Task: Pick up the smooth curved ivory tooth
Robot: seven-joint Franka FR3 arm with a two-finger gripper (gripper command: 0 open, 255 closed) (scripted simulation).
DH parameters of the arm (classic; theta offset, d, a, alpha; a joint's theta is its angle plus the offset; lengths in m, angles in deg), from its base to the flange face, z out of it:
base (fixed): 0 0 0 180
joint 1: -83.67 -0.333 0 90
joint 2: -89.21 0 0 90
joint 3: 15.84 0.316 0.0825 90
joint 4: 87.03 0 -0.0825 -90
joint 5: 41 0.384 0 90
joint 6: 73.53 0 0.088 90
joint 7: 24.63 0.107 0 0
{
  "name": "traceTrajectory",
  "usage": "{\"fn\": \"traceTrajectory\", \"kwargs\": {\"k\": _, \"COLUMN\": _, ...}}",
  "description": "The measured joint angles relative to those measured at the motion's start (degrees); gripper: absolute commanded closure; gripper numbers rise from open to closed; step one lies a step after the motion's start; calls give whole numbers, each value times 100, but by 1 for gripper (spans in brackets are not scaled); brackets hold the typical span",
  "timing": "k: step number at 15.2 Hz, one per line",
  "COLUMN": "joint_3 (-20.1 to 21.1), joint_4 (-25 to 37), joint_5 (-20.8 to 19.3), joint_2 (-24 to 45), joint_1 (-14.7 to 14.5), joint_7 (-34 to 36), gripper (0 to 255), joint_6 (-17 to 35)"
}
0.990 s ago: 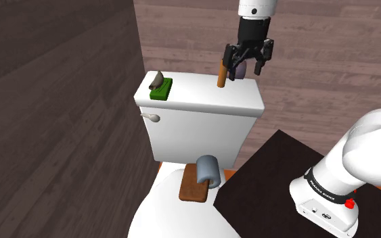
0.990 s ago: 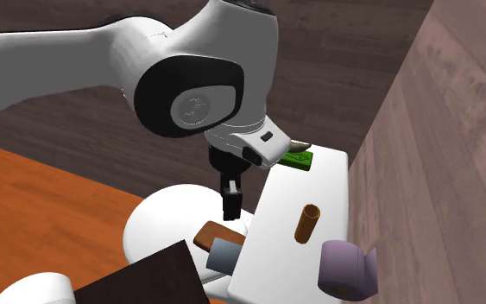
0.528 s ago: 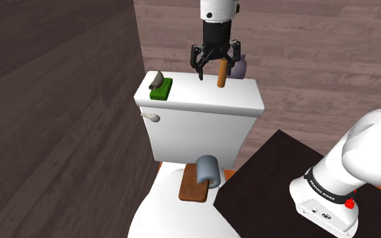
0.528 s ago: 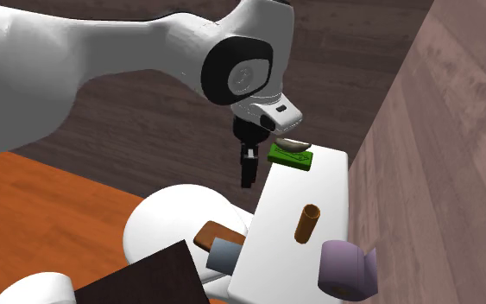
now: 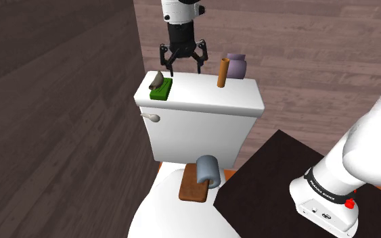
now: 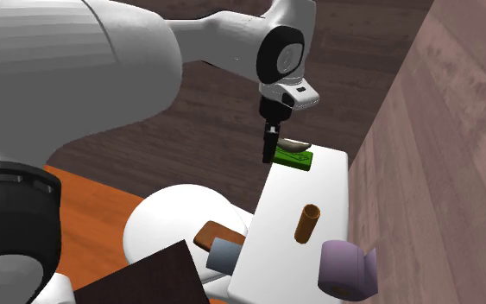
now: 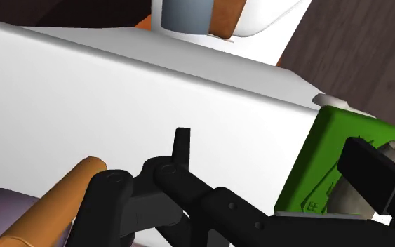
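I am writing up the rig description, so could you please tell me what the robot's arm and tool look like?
The arm has smooth, rounded white shells with a round black joint cap. Near its base sits a black band with small white lettering and a red button. The tool is all black, with two slim fingers.

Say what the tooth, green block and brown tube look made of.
Tooth: smooth, greyish, bone or ivory perhaps; plain shading leaves it open. Green block: matte, flat colour, maybe plastic. Brown tube: matte orange-brown, open-ended, possibly cardboard or wood.
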Motion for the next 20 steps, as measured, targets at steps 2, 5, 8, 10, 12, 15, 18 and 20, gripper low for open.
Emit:
{"fn": "traceTrajectory", "kwargs": {"k": 2, "joint_3": 27, "joint_4": 720, "joint_5": -242, "joint_2": 609, "joint_1": -132, "joint_7": 379, "gripper": 0, "joint_6": -181}}
{"fn": "traceTrajectory", "kwargs": {"k": 5, "joint_3": -9, "joint_4": 1780, "joint_5": -565, "joint_2": 1464, "joint_1": -382, "joint_7": 863, "gripper": 0, "joint_6": -476}}
{"fn": "traceTrajectory", "kwargs": {"k": 8, "joint_3": -121, "joint_4": 3243, "joint_5": -880, "joint_2": 2483, "joint_1": -726, "joint_7": 1235, "gripper": 0, "joint_6": -989}}
{"fn": "traceTrajectory", "kwargs": {"k": 10, "joint_3": -193, "joint_4": 3754, "joint_5": -985, "joint_2": 2888, "joint_1": -849, "joint_7": 1355, "gripper": 0, "joint_6": -1119}}
{"fn": "traceTrajectory", "kwargs": {"k": 12, "joint_3": -214, "joint_4": 3831, "joint_5": -1014, "joint_2": 3006, "joint_1": -881, "joint_7": 1399, "gripper": 0, "joint_6": -1085}}
{"fn": "traceTrajectory", "kwargs": {"k": 15, "joint_3": -211, "joint_4": 3518, "joint_5": -1004, "joint_2": 2948, "joint_1": -839, "joint_7": 1440, "gripper": 0, "joint_6": -836}}
{"fn": "traceTrajectory", "kwargs": {"k": 18, "joint_3": -215, "joint_4": 3346, "joint_5": -1008, "joint_2": 2959, "joint_1": -814, "joint_7": 1452, "gripper": 255, "joint_6": -656}}
{"fn": "traceTrajectory", "kwargs": {"k": 20, "joint_3": -217, "joint_4": 3355, "joint_5": -1012, "joint_2": 2973, "joint_1": -817, "joint_7": 1453, "gripper": 255, "joint_6": -646}}
